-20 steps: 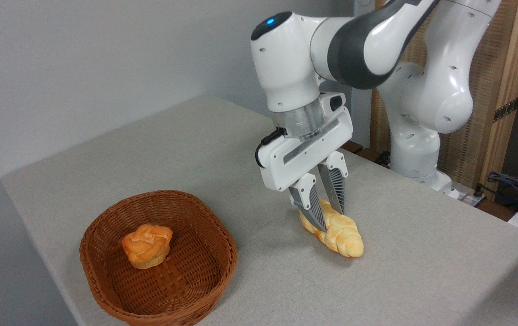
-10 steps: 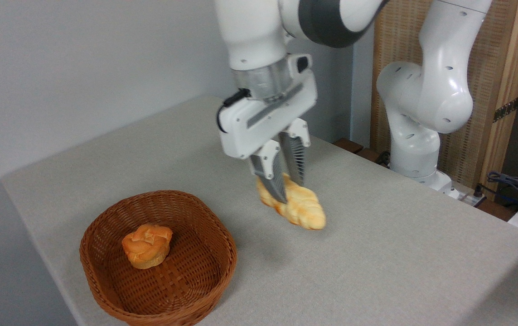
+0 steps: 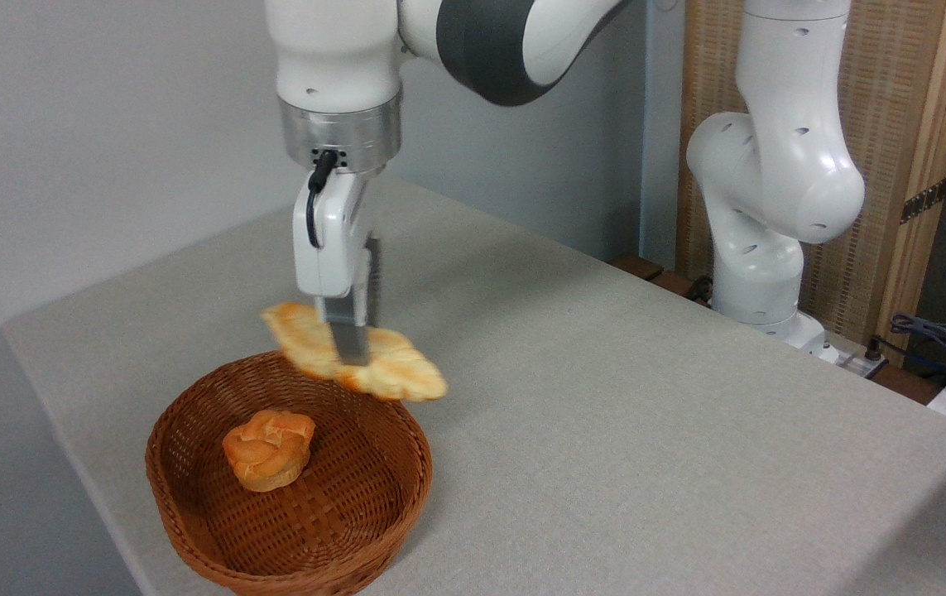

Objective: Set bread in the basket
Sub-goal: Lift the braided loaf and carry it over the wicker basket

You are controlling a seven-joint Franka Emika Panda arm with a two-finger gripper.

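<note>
One braided loaf (image 3: pixel 373 368) clamped in gripper (image 3: pixel 350 352) above woven wicker basket (image 3: pixel 191 530).

The bread (image 3: pixel 354 353), a long braided loaf of pale golden yellow with browned ridges and tapered ends, hangs in the air, lying roughly level with its right end a little lower, above the far rim of the basket (image 3: pixel 191 397). The basket is round, shallow, reddish-brown wicker with a thick braided rim, resting on the table near its front left corner.
</note>
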